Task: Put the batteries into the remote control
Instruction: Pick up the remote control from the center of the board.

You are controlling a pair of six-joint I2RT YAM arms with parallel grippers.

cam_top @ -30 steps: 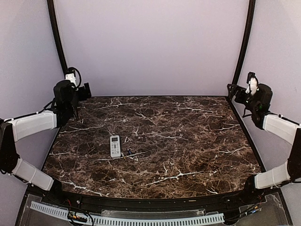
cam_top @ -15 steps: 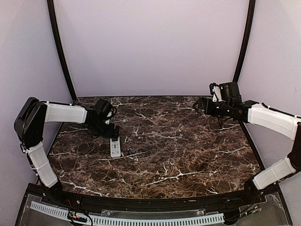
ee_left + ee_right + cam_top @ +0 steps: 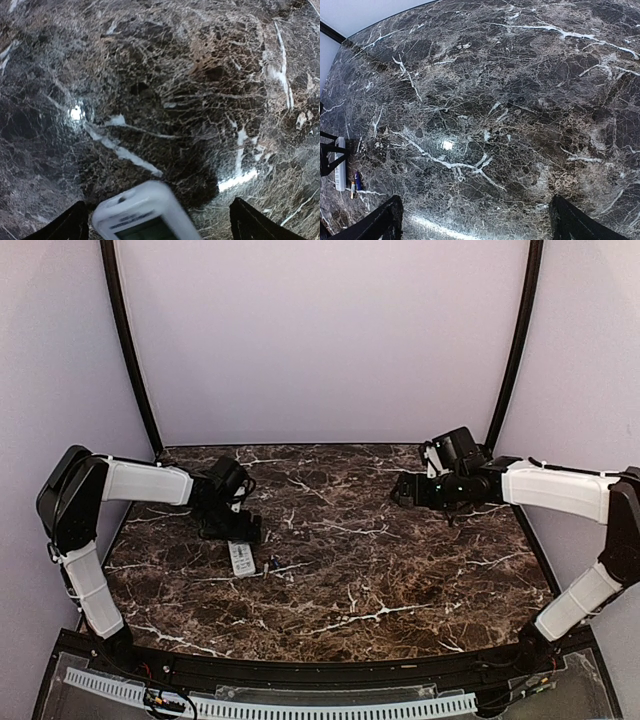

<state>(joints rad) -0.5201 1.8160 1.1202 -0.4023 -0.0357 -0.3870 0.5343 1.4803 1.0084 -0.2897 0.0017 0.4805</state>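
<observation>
Top external: we see nothing loaded yet; batteries (image 3: 272,564) lie loose beside the remote (image 3: 240,558), our left end effector (image 3: 240,532) and right end effector (image 3: 403,490) both wide, empty.

Δ vs. 1 s ago: left arm came off its raised pose at the table's (image 3: 400,580) far left corner, swung in and down. The left gripper (image 3: 235,531) is now over the far end of the remote control (image 3: 241,559), jaws spread to either side of it. Right arm left the far right corner. The right gripper (image 3: 405,490) is now raised near the far edge, further inboard than half a second ago.
</observation>
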